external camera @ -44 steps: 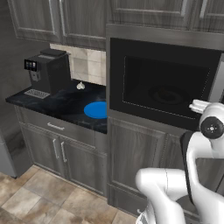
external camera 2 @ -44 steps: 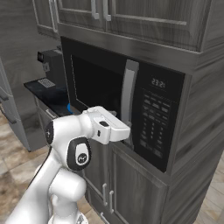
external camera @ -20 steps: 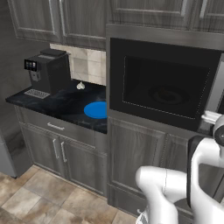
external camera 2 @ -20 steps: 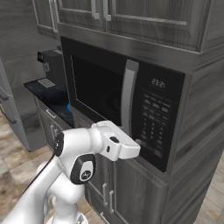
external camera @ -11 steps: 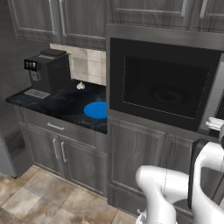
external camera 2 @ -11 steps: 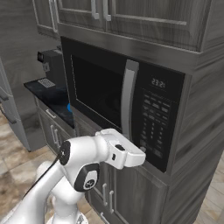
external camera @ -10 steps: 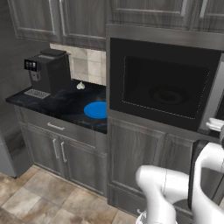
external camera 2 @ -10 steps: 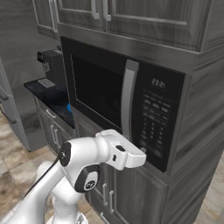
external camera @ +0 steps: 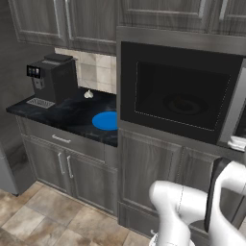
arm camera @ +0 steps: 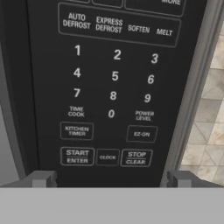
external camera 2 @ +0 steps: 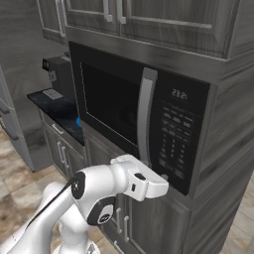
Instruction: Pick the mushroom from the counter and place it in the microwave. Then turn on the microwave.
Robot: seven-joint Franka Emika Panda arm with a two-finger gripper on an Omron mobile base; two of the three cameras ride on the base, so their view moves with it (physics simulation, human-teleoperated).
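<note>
Where the microwave [arm camera: 109,87] keypad looms, spread pincer [arm camera: 111,179] seemingly just short of its bottom buttons.

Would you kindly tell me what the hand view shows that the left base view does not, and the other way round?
Hand view alone: the microwave's button panel up close, with the digits and the START ENTER key readable, and the two fingers standing wide apart at the bottom edge.
Left base view alone: the counter with a blue plate, a black coffee machine, a small whitish lump, and cabinets above and below.
Both: the microwave, with its door closed in the base view.
</note>
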